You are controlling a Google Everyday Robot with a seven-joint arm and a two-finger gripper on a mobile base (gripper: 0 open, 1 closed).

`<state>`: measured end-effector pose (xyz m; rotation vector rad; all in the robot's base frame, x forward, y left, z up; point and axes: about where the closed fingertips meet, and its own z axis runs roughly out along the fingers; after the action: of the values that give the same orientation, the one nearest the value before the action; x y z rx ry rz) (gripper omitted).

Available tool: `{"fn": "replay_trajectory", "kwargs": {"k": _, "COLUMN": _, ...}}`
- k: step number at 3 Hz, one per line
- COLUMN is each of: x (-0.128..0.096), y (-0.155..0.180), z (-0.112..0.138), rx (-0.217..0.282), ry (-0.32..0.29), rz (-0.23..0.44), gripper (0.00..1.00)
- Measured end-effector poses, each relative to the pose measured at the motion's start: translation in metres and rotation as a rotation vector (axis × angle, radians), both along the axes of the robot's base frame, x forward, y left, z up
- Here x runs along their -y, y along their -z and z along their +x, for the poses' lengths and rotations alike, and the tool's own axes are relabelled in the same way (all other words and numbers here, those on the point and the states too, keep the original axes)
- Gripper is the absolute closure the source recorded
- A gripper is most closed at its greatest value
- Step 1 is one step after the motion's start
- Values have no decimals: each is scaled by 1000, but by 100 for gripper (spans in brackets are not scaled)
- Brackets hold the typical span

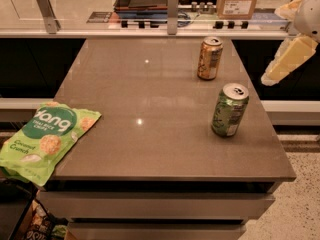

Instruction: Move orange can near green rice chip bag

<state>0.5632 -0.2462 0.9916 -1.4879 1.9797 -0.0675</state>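
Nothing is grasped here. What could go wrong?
1. The end effector hangs off the table's right side near both cans; it might take the green can instead of the orange can.
2. The green rice chip bag overhangs the table's left edge, so a can set against it may push it off.
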Motion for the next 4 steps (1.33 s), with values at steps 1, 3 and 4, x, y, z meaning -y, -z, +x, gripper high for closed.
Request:
{"fn": "replay_trajectory", "kwargs": {"k": 1, "x": 6, "y": 3, "z": 23, "rx": 33, "ry": 6, "rz": 43, "gripper": 0}}
{"fn": "replay_trajectory", "kwargs": {"k": 3, "x": 2, "y": 17, "z": 71, "rx": 104, "ry": -39, "rz": 184, "gripper": 0}}
{"fn": "replay_trajectory", "kwargs": {"k": 4, "x": -1, "y": 28, "z": 89, "rx": 134, "ry": -43, "rz": 292, "gripper": 0}}
